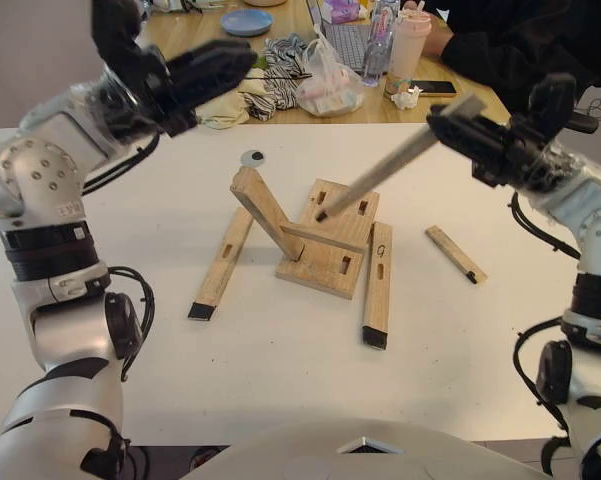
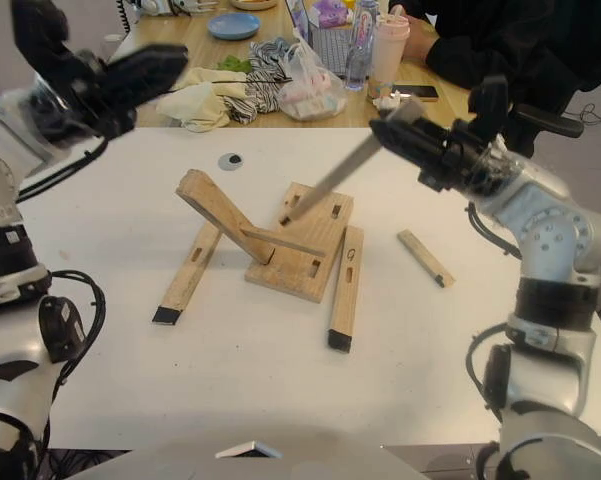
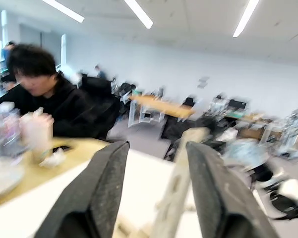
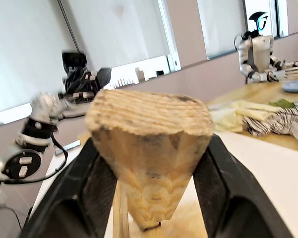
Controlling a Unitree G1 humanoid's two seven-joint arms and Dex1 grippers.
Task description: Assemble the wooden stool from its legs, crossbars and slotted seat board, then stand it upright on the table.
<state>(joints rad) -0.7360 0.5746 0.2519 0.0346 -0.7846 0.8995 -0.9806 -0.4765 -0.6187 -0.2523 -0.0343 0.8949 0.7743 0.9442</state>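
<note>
Seat board [image 1: 325, 262] lies mid-counter [image 1: 280, 380], with wide white surface toward the near edge. One loose leg [image 1: 222, 262] lies flat at its left and a second loose leg [image 1: 378, 285] at its right. Our right hand [image 1: 455, 122] is clamped on a slanted leg [image 1: 390, 168], tip in the air above the board. Left hand [image 1: 235, 62] hangs high over the far-left edge, fingers half open.

- Both eye views look forward and down from the head, sharing the white rectangular table [image 1: 280, 380].
- Left wrist view looks level outward between its dark fingers [image 3: 94, 198].
- Right wrist view sits close behind the end of a pale wooden leg [image 4: 149, 148].
</note>
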